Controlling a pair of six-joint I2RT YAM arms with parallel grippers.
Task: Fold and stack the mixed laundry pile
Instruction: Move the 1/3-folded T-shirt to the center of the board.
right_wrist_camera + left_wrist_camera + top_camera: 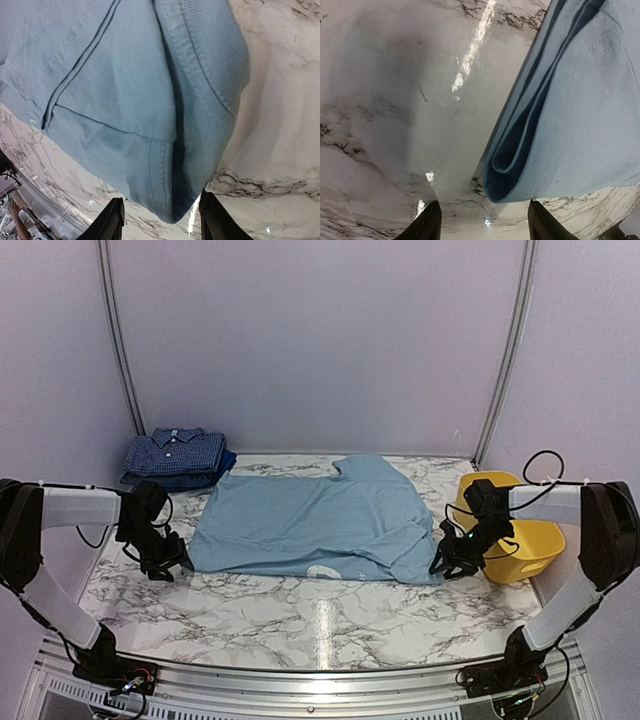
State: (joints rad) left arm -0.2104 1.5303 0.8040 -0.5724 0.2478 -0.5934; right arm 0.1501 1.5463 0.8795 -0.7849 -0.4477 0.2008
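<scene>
Left gripper (482, 226): fingers spread, empty, just short of the light-blue T-shirt (320, 520)'s lower-left corner.
Right gripper (160, 220): spread, the shirt's folded lower-right corner between its fingers, unpinched.
T-shirt: flat mid-frame, long axis left-right, neckline toward the right.
Edges: checked shirt (175, 452) upper left; yellow tub (525, 540) right.
Open room: bare marble table (320, 625), lower frame.

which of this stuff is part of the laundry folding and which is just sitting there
Part of the job:
- light-blue T-shirt, spread flat on the marble table
- folded check shirt, at the far left
- dark-blue piece, under the check shirt

Just lying about:
- yellow tub, at the right edge beside the right arm
</scene>
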